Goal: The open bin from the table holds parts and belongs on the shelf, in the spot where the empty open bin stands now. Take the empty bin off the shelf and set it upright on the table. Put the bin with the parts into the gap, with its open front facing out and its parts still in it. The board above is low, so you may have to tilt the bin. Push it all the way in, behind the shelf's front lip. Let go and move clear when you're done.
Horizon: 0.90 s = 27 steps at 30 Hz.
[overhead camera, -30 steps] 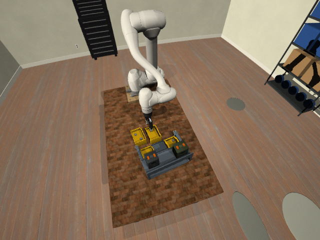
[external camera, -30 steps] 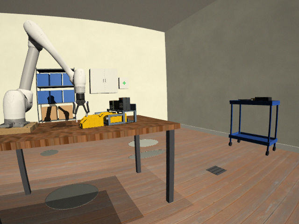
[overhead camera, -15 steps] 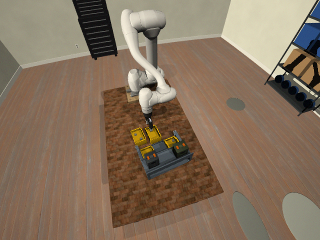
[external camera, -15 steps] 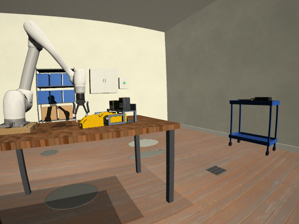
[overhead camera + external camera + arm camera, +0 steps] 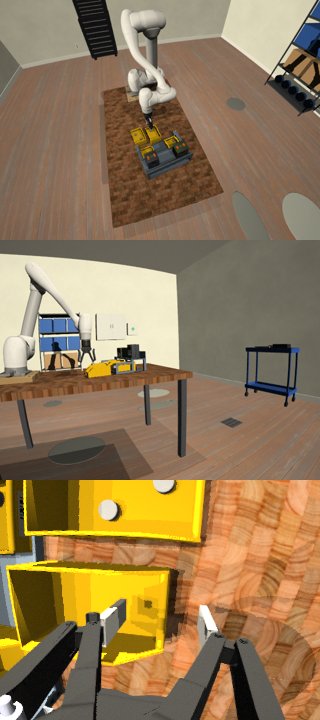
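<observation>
Two yellow open bins stand side by side on the table in front of the grey shelf (image 5: 164,155). The bin with two grey parts (image 5: 138,136) shows at the top of the wrist view (image 5: 134,496). The empty bin (image 5: 153,134) stands upright beside it, lower in the wrist view (image 5: 94,610). My gripper (image 5: 149,126) is open and holds nothing. It hangs just above the empty bin's low open front, one finger over the bin's inside and one over the table (image 5: 160,622). The side view shows the gripper (image 5: 87,357) over the near end of the bins. The shelf's middle slot (image 5: 159,146) is vacant.
The shelf holds a yellow bin at each end (image 5: 147,150) (image 5: 171,141). A dark box with orange marks (image 5: 151,160) and a dark green box (image 5: 180,148) sit on its top board. The arm's base (image 5: 134,87) stands at the table's far end.
</observation>
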Tool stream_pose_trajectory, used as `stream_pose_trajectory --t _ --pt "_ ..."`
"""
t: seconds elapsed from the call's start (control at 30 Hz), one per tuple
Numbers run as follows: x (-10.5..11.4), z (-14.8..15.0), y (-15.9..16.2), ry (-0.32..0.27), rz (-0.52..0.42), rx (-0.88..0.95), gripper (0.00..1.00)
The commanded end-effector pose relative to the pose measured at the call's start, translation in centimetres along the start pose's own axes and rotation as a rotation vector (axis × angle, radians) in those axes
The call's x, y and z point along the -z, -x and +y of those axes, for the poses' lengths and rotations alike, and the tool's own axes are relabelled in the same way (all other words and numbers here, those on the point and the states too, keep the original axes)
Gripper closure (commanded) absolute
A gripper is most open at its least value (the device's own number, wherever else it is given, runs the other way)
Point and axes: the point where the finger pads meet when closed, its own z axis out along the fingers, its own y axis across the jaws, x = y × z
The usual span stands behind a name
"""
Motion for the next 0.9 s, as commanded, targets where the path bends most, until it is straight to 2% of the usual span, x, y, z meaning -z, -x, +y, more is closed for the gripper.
stream_pose_trajectory --t 0.0,0.33,0.87 --pt "-0.2 0.4 -0.1 0.005 0.002 0.001 0.38" --pt "0.5 0.4 -0.1 0.005 0.002 0.001 0.38" --pt "3.4 0.4 -0.1 0.005 0.002 0.001 0.38"
